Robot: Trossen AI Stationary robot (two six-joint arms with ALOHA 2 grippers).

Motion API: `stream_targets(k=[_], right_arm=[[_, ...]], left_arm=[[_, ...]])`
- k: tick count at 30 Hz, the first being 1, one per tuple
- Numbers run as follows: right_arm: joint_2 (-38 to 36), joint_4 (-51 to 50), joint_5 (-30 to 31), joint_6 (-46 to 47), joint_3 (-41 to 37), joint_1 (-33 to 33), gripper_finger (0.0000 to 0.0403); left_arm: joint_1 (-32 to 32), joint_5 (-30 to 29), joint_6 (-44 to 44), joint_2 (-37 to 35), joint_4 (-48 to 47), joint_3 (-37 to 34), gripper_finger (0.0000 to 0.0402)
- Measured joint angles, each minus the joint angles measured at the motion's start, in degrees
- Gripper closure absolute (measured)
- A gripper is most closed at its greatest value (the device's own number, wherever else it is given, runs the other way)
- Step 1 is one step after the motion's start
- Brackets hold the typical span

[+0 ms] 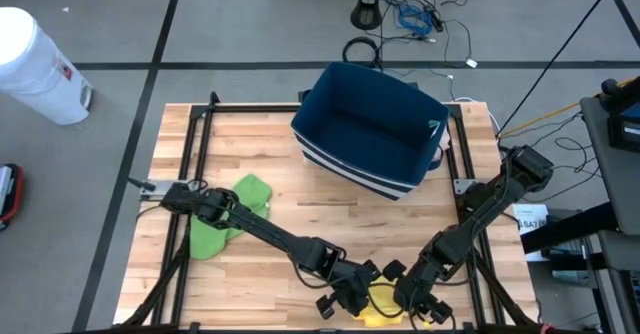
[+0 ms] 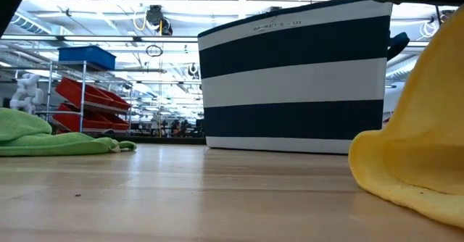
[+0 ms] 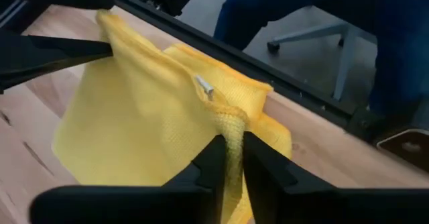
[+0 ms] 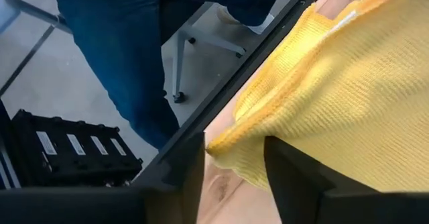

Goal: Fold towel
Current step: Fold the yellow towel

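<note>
Over the wooden slatted desk [image 1: 300, 214], my yellow knit towel [image 1: 385, 300] hung at six o'clock. The left gripper [image 3: 231, 160] pinched its edge; the right gripper's [image 4: 234, 163] fingers stood apart around a corner. I judged the towel still held; next, keep working at it with both grippers.

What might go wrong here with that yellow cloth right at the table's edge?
The yellow towel hangs near the table edge, so a careless release might let it slide off. The left gripper pinches only a thin fold, which may slip out. The right gripper stands open around a corner and might close on too little cloth.
</note>
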Motion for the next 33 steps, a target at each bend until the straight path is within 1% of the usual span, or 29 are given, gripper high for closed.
stream_targets(k=[3, 6, 13, 15, 20, 22, 29, 33], right_arm=[[0.00, 0.14, -0.04, 1.21, 0.00, 0.00, 0.0235], [0.00, 0.35, -0.09, 2.11, 0.00, -0.02, 0.0223], [0.00, 0.92, 0.09, 2.46, 0.00, -0.02, 0.0220], [0.00, 1.37, 1.78, 2.24, 0.00, -0.02, 0.0222], [0.00, 1.41, 9.18, -0.27, 0.00, -0.04, 0.0224], [0.00, 0.89, 10.69, -1.22, -0.06, -0.04, 0.0225], [0.00, 2.22, 13.66, -3.85, -3.83, -0.77, 0.0225], [0.00, 2.38, 13.79, -4.19, -5.01, -0.76, 0.0225]], left_arm=[[0.02, 0.00, -1.36, 0.02, 0.06, 0.00, 0.0319], [-0.11, 0.51, -1.83, 0.11, 0.28, 0.00, 0.0309], [-0.68, 1.32, -4.34, 0.13, 0.54, 0.00, 0.0307], [-0.67, 1.23, -4.64, 0.15, 0.50, 0.00, 0.0307], [-0.35, -1.69, -4.63, 0.17, 0.24, 0.00, 0.0307], [-0.06, -2.00, -4.51, 0.17, -0.80, 0.02, 0.0307], [1.86, -2.01, -4.57, 0.17, -4.09, 0.02, 0.0307], [3.12, 1.21, -4.36, 0.17, -3.40, 0.02, 0.0307]])
